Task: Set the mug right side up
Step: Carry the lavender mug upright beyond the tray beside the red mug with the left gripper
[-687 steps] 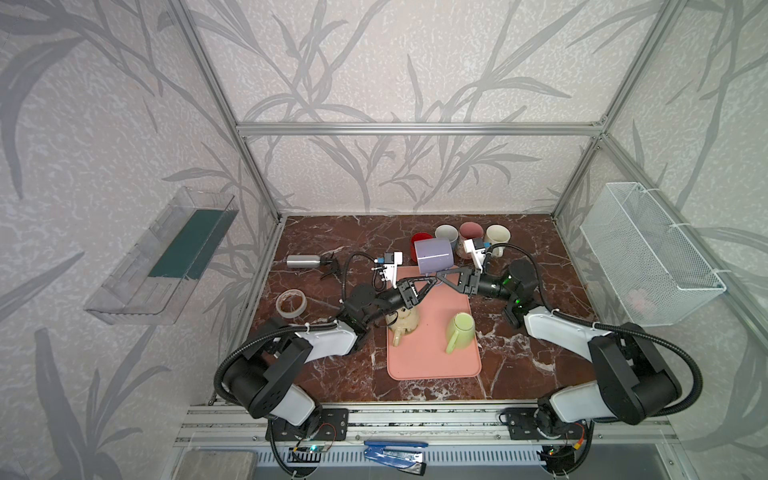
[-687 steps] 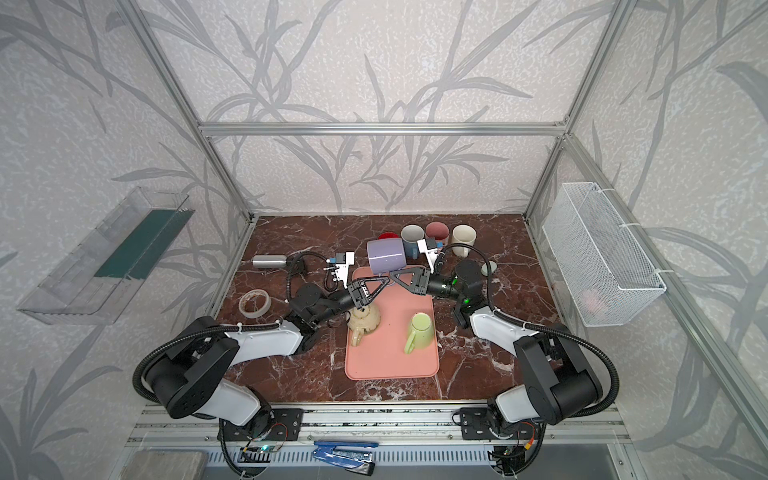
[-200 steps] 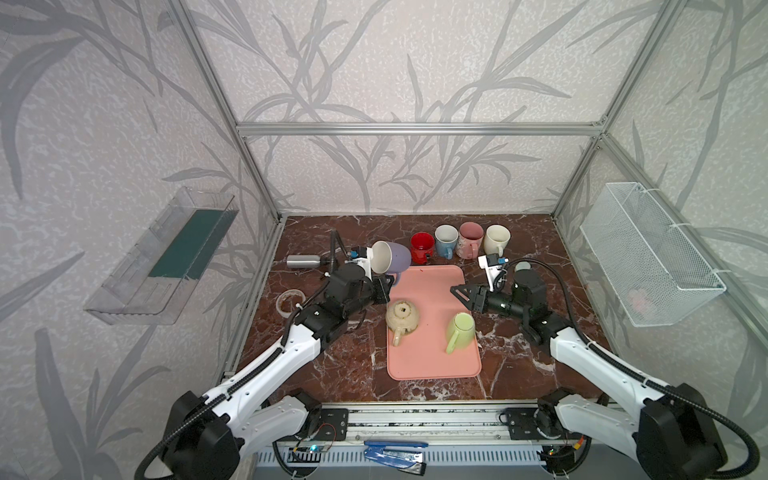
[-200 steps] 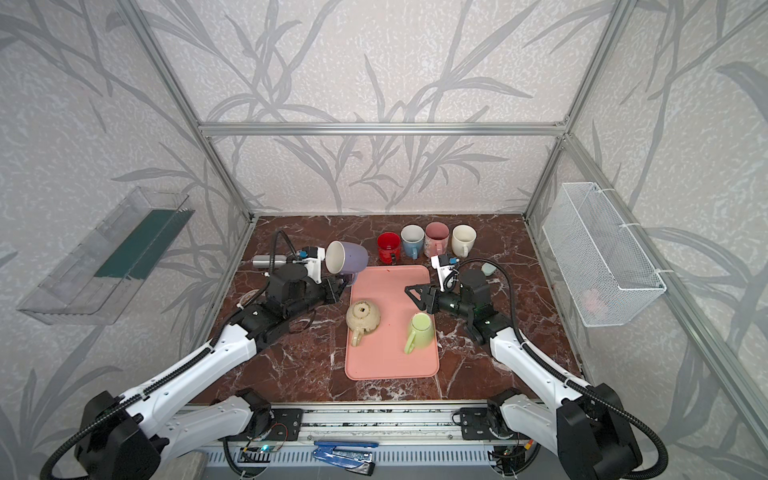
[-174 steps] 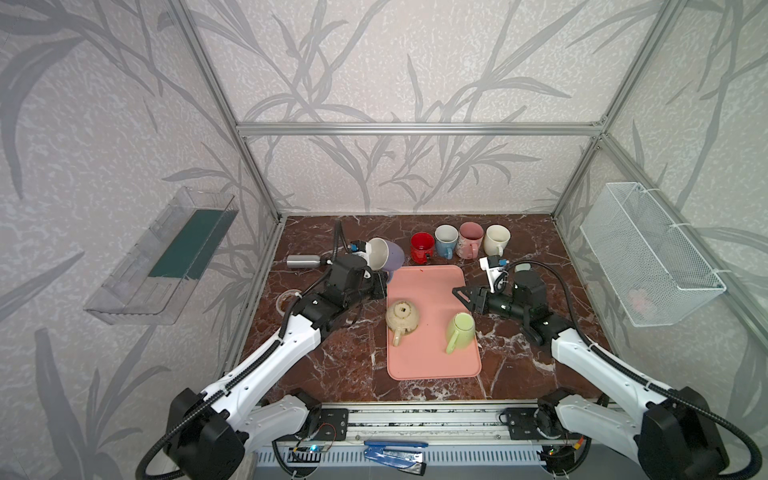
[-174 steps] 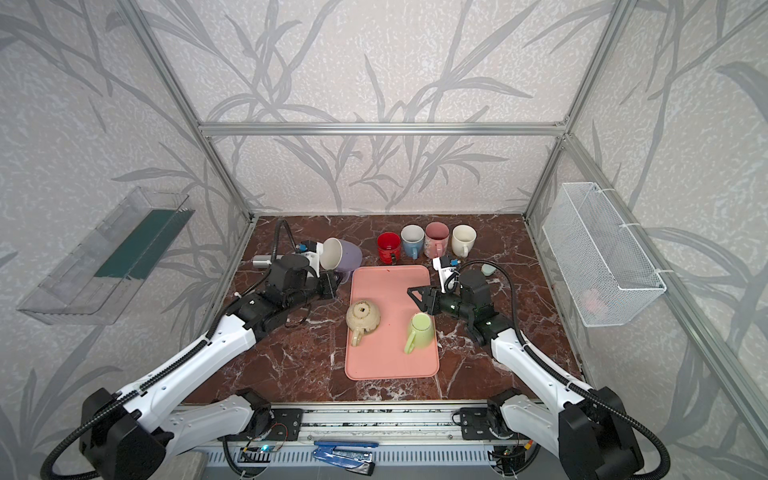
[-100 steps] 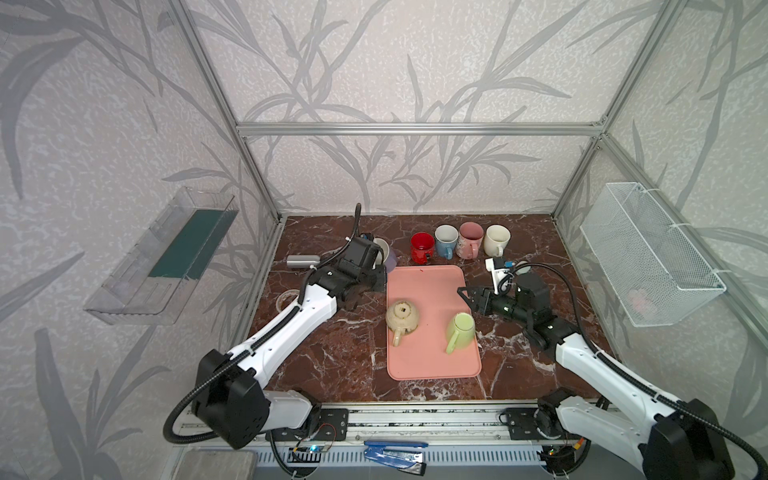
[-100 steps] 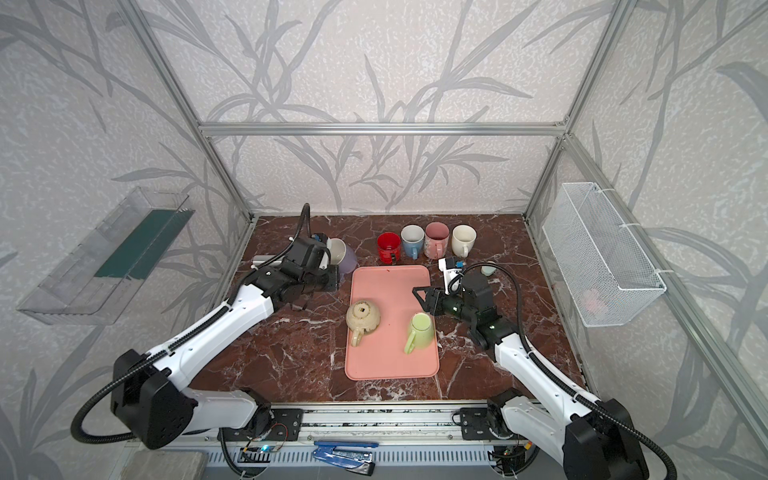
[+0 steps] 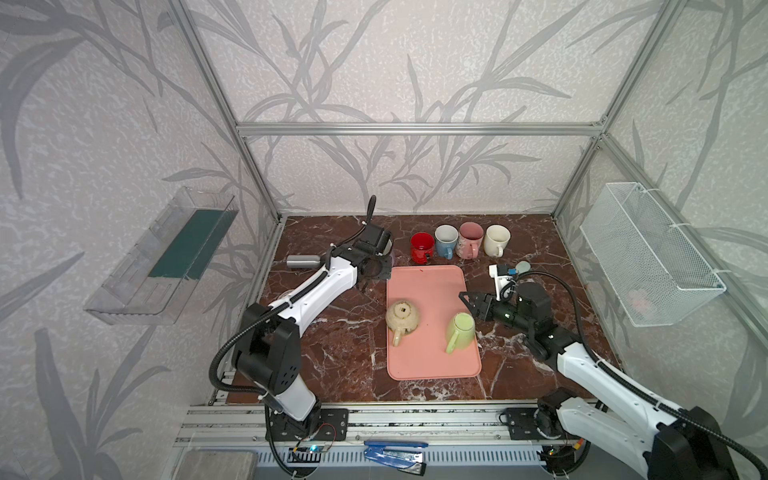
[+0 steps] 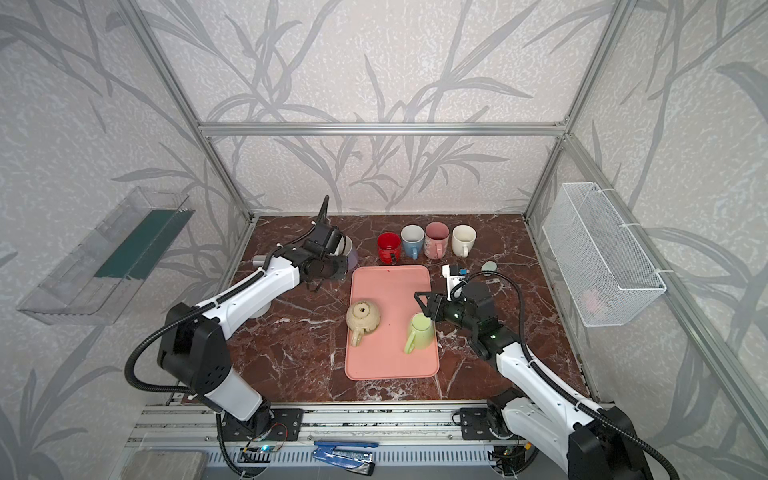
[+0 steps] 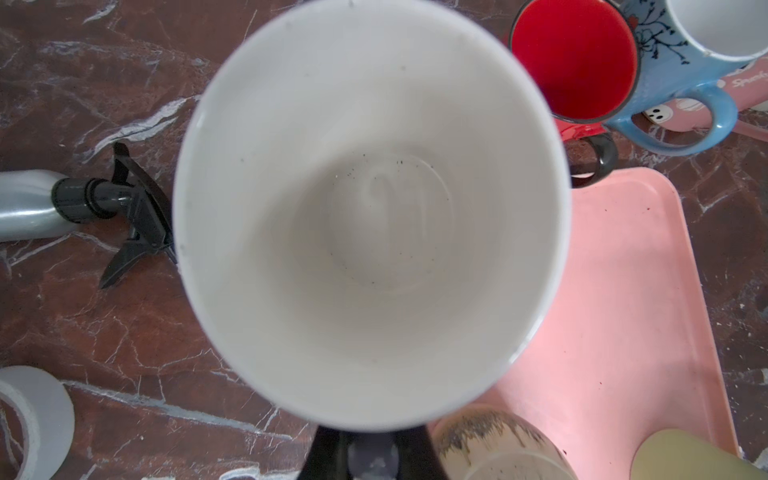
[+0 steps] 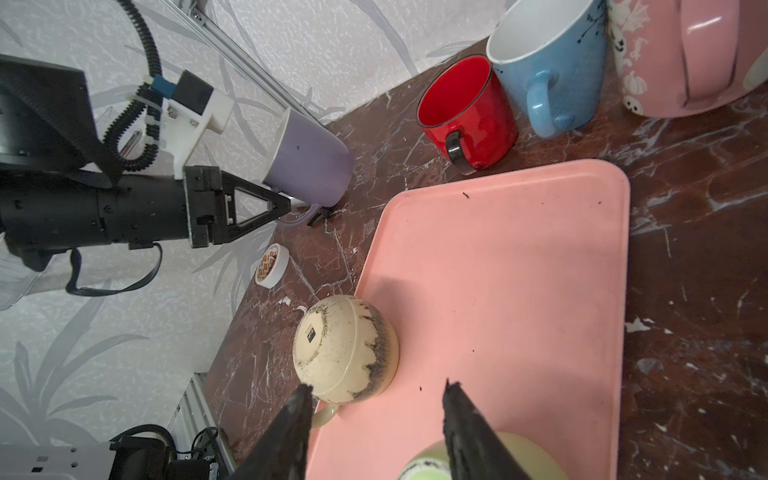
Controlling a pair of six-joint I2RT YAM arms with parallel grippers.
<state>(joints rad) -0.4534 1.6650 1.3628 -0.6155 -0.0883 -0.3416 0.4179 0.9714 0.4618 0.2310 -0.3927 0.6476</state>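
While the marble tabletop [image 10: 291, 332] sits busy, the pink tray [image 10: 390, 286] fills its middle; off the tray's eleven o'clock corner the purple mug [image 12: 307, 162] is mouth-up, slightly tilted, the left gripper [image 12: 286, 205] clamped on its handle; at three o'clock the right gripper [image 12: 378, 384] hangs with jaws apart, holding nothing

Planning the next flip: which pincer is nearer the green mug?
Right. The right pincer hovers open beside the green mug; the left pincer is far across the tray, gripping the handle of the purple mug.
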